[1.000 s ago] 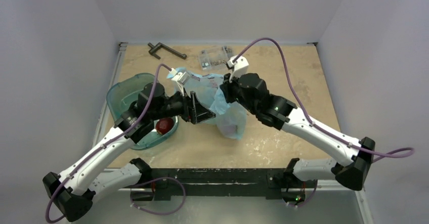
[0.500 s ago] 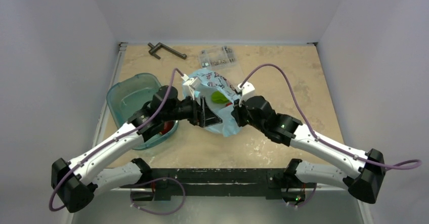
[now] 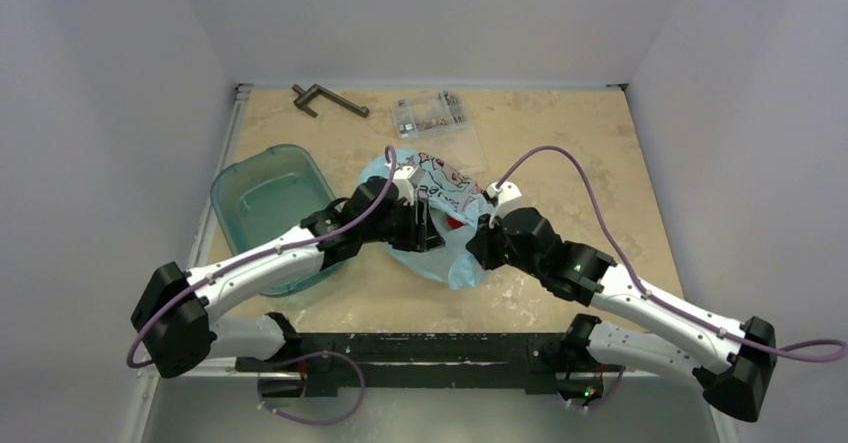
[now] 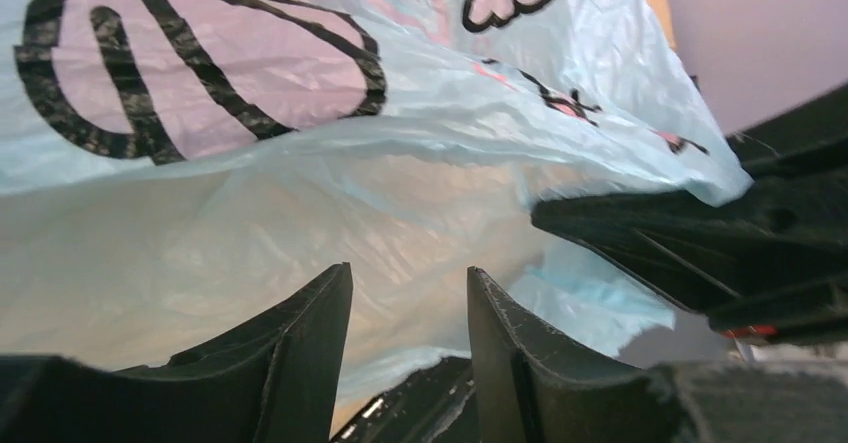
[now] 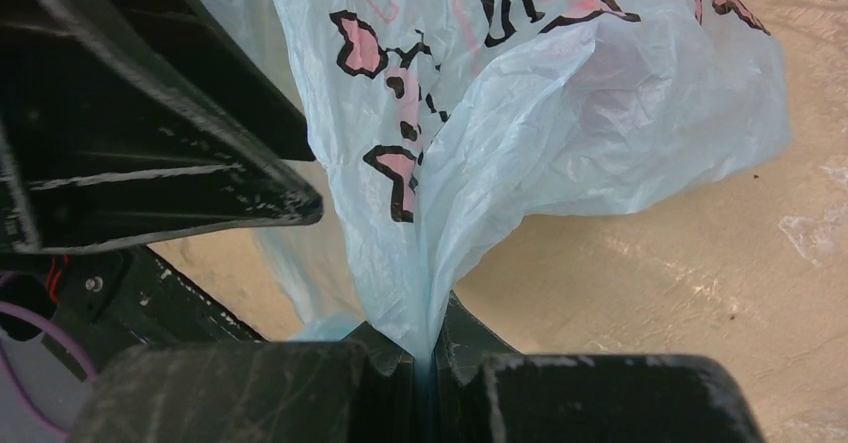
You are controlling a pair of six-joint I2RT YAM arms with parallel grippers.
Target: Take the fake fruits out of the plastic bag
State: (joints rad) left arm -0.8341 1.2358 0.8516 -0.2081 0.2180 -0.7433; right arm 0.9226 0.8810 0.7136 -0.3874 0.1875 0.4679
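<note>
desk (image 3: 560, 153): beige top, grey walls all round.
teal tub (image 3: 255, 198): left of the bag.
plastic bag (image 3: 440, 175): mid-desk, crumpled, print up.
right gripper (image 5: 425, 358): clamped on a bag fold.
left gripper (image 4: 408, 281): fingers parted, right at the bag.
fake fruits: a red one shows in the bag.

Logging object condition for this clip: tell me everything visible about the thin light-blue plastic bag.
The thin light-blue translucent plastic bag lies crumpled at mid-table on the beige tabletop, its whitish panel of black-outlined pink print facing up. The right pincer is shut on a gathered fold of its film. The left pincer, jaws apart, points into its pale billowed film, gripping nothing visible.
</note>
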